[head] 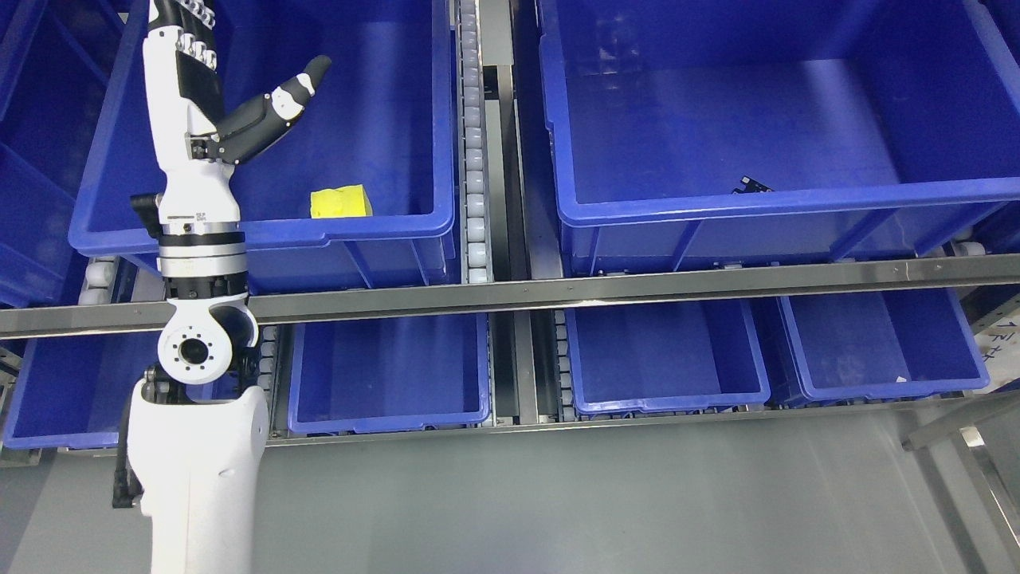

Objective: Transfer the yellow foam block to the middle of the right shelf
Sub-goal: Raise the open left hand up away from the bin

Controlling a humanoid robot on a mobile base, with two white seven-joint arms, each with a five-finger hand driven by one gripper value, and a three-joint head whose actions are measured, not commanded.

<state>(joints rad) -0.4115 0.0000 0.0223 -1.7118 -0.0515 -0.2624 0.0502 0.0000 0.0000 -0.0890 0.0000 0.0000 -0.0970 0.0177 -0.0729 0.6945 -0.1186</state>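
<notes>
The yellow foam block (341,202) lies on the floor of the left blue bin (263,231) on the middle shelf, close to the bin's front wall. My left hand (231,104) is raised in front of and over that same bin, above and to the left of the block, not touching it. Its thumb (275,108) sticks out to the right and the other fingers run off the top edge; it holds nothing. The large right blue bin (765,211) on the same level stands across a roller divider. My right arm does not show.
A small black object (751,186) lies near the front wall inside the right bin. A metal shelf rail (558,293) runs across in front of the bins. Smaller blue bins (389,375) (665,359) (880,343) sit on the lower level. Grey floor lies below.
</notes>
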